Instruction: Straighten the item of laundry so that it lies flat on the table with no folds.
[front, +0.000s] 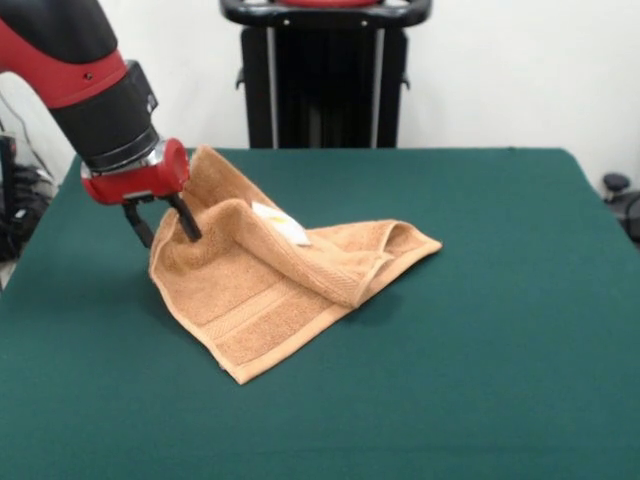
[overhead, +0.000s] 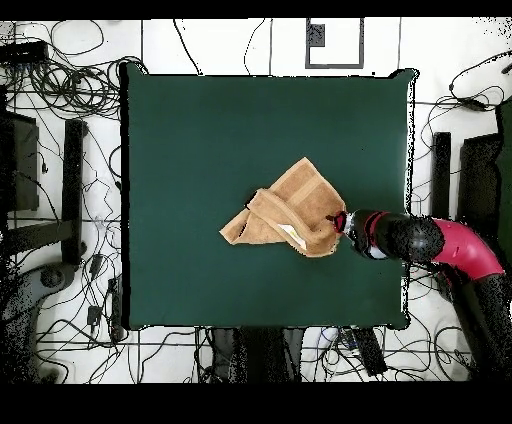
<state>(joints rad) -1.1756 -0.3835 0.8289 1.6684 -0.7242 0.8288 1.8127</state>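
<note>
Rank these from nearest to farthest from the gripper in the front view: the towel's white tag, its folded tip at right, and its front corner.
1. White tag, just right of the gripper, on the raised fold.
2. Front corner, below, toward the table's near edge.
3. Folded tip, far right of the towel.

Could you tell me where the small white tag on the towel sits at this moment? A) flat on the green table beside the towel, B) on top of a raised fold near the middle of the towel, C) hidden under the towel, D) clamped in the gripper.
B: the white tag lies on the crest of a raised fold of the towel, apart from the gripper, which is at the towel's edge.
</note>
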